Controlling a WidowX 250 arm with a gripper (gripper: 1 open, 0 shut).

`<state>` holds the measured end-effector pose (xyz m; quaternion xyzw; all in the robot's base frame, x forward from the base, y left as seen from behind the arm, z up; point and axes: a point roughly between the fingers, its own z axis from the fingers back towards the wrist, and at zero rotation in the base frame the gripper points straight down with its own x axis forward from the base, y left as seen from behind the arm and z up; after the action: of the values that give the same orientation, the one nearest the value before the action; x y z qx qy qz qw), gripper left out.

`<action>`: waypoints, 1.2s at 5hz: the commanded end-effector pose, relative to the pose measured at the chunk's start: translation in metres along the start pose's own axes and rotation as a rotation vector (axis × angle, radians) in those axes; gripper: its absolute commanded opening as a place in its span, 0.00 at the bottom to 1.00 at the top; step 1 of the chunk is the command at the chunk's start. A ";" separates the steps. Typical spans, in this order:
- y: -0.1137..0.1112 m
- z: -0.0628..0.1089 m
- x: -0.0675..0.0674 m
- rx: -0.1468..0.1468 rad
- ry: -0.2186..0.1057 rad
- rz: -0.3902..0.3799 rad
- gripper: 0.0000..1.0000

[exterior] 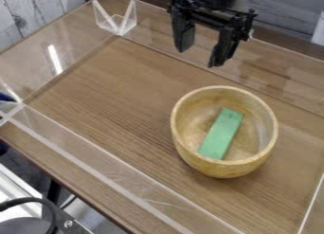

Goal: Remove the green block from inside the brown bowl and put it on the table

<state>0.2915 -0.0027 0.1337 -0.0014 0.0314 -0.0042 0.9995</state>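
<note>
Camera view, the only one given, looks down at an angle onto the table (114,96), a brown wood-grain top with long straight planks running across it. Clear acrylic walls (76,143) edge the surface, catching pale reflections along the near side and at the far left corner.

On the right half of the tabletop sits the brown bowl (184,115), round, light tan, thick-walled, with visible grain on its rim. It stands upright and rests directly on the wood. Inside it lies the green block (222,135), a flat, elongated bright green bar. The block leans along the inner slope of the bowl, its long axis running from the upper right toward the lower left of the picture, with the lower end near the bowl's bottom. It stays wholly within the rim.

Above and behind the bowl hangs the gripper (207,41), black, pointing downward. Its two fingers (184,34) are spread wide apart, with nothing between them. The fingertips are clear of the bowl's far rim, not touching it or the block, and the block lies well apart from them, below and toward the front
</note>
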 end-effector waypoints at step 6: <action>-0.059 -0.060 -0.017 -0.005 0.036 -0.161 1.00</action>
<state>0.2656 -0.0599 0.0661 -0.0042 0.0692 -0.0831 0.9941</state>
